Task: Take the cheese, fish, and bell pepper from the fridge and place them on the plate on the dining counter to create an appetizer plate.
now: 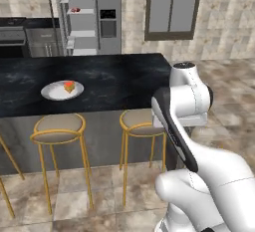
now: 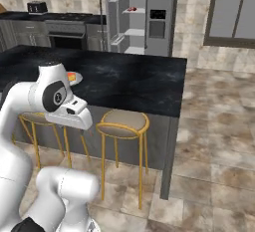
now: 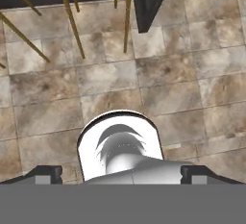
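Note:
The white plate [image 1: 54, 92] lies on the black dining counter [image 1: 114, 79], above the left stool. On the plate sits the orange-yellow cheese [image 1: 69, 88] with a red patch on top. Whether that patch is its rind or another piece, I cannot tell. The fridge [image 1: 107, 7] stands open at the back, and two small red pieces lie on an upper shelf. They are too small to tell fish from bell pepper. My arm is folded back from the counter. My gripper [image 3: 121, 175] points down at the floor tiles, open, with nothing between its fingertips [image 3: 48, 174].
Gold-legged stools [image 1: 60, 126] [image 1: 139, 121] stand along the counter's near side. The counter's right end [image 2: 172, 121] meets open tiled floor. A stove and dark cabinets [image 2: 64, 32] line the back wall left of the fridge. The plate's edge [image 2: 76, 78] peeks from behind my arm.

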